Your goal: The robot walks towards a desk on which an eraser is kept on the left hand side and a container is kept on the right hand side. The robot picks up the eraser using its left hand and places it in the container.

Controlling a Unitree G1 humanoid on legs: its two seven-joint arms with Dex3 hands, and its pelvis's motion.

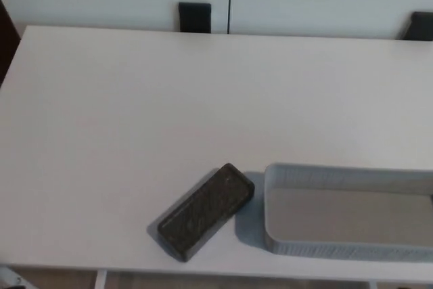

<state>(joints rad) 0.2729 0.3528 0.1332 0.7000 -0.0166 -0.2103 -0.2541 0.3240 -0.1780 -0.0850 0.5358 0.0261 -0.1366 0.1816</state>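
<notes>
A dark, speckled block eraser [206,211] lies at an angle on the white desk [135,113], near the front edge and left of centre. Just to its right stands a shallow grey mesh container [348,214] with nothing in it; its right end runs off the picture. A narrow gap separates the eraser's upper end from the container's left wall. Neither of my hands shows in the head view.
The desk's front edge [101,267] runs along the bottom of the picture, with a white leg just below it. Behind the desk stands a pale wall with two black fittings [195,17]. A dark strip shows at the far left edge.
</notes>
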